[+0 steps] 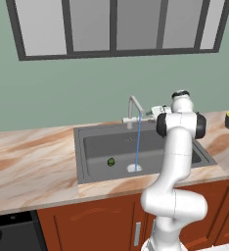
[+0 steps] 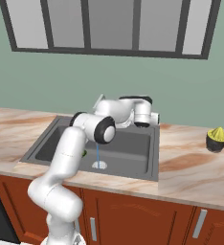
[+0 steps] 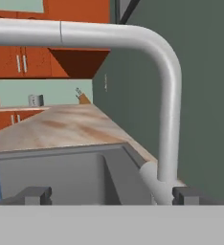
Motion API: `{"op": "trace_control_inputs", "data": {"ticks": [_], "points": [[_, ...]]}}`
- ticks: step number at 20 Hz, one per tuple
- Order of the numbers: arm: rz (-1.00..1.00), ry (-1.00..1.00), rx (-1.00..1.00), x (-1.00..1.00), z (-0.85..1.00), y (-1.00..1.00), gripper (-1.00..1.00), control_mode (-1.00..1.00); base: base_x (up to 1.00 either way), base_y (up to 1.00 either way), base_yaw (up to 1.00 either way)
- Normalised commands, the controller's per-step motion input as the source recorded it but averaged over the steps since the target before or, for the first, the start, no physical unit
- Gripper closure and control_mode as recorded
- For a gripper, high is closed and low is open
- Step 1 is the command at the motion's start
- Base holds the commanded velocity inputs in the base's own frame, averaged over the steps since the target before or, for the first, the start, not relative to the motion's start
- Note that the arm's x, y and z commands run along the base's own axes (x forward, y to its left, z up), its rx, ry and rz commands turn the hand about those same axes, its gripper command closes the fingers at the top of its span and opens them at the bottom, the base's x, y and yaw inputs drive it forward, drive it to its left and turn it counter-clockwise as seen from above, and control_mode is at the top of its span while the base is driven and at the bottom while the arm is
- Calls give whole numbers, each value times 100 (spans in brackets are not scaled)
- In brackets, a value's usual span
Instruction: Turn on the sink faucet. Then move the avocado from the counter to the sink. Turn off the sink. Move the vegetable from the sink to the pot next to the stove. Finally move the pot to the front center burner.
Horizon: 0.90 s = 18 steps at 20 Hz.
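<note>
While water runs from the sink faucet (image 1: 134, 110) onto the sink (image 1: 87, 157) floor near the avocado (image 1: 110, 162), the jaws stand apart beside the faucet's base.

Pretty standard white arm (image 1: 171, 162), smooth rounded tube segments with chunky black rings at the joints. Glossy plastic look, no cables visible. The hand (image 3: 111, 194) has two small dark grey blocky fingertips (image 3: 36, 193).
</note>
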Motion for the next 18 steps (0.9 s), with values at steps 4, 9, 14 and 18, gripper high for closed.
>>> {"op": "trace_control_inputs", "data": {"ticks": [4,9,14,18], "points": [[-2,0,0,23,-8,-25,-100,-100,0,0,0],[0,0,0,30,-11,-22,-100,-100,0,0,0],[0,0,0,39,-19,-3,-100,-100,0,0,0],[0,0,0,41,-21,0,-100,-100,0,0,0]]}}
